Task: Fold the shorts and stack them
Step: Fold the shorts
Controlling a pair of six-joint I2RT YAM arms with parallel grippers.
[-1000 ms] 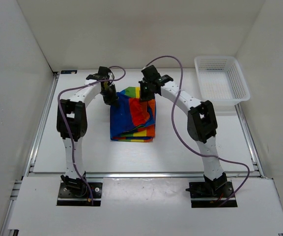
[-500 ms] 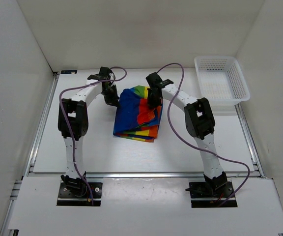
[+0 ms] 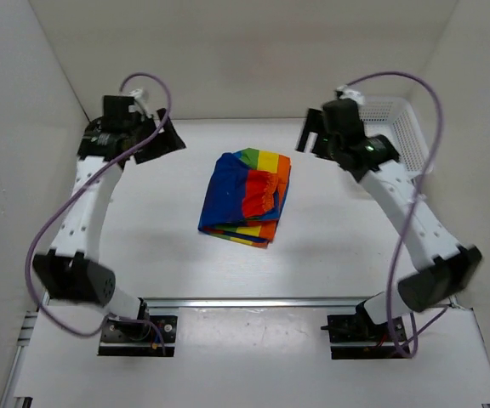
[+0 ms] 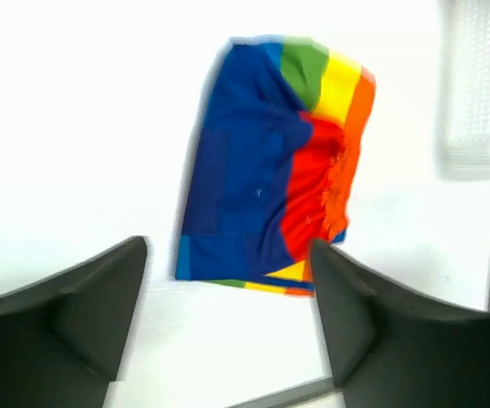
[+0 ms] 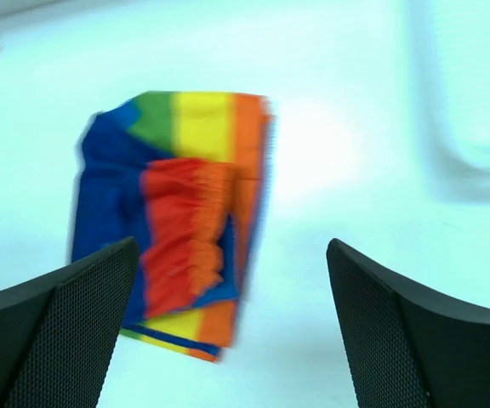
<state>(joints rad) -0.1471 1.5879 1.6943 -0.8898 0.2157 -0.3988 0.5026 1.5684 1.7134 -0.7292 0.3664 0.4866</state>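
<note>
The rainbow-striped shorts lie folded in a compact rectangle on the middle of the white table, red-orange waistband on top. Both wrist views look down on the shorts from well above. My left gripper is raised at the far left, clear of the cloth, its jaws wide apart and empty. High at the far right, my right gripper is open too, nothing between its fingers.
A white plastic mesh basket stands at the far right corner, partly behind the right arm. White walls enclose the table on three sides. A metal rail runs along the near edge.
Both grippers have let go of the shorts, opened, and swung up and outward, left to the far left, right to the far right. The shorts now lie free on the table.
</note>
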